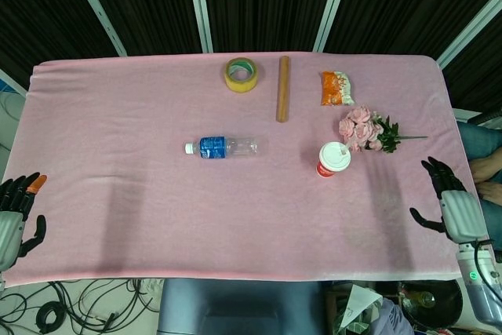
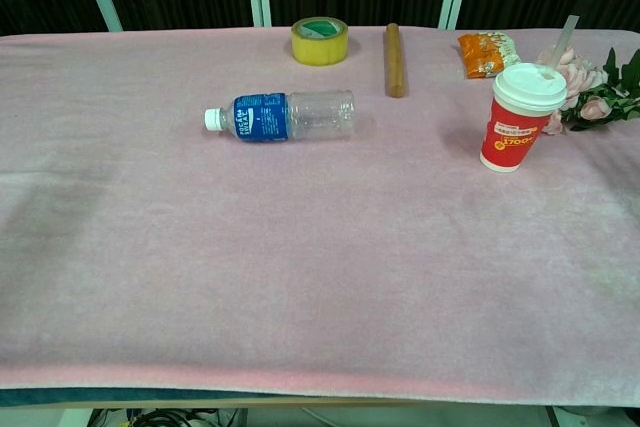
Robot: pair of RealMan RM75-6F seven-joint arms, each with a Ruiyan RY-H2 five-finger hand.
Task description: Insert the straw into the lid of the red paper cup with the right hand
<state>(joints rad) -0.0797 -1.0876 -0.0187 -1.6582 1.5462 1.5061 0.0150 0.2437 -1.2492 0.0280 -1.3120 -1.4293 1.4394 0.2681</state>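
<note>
Straw (image 2: 562,42) tip hard to spot from head view; sits tilted in red paper cup (image 2: 518,117) lid. Right hand (image 1: 449,206) at 4 o'clock edge, fingers spread, empty. Left hand (image 1: 14,213) at 8, cut off, loosely open.

Table (image 1: 118,194) covered fully by pink cloth, wrinkled slightly along edges. Behind table, wall formed by black pleated curtain (image 1: 267,1), divided by slanted white bars (image 1: 198,5). Even light from above; soft shadows seen on cloth at left. Floor under near edge is light, with black cables (image 1: 70,304) tangled there. Grey-blue rounded furniture part (image 1: 243,307) seen at middle of near edge. In chest view, cloth edge hangs over front, dark gap beneath.
</note>
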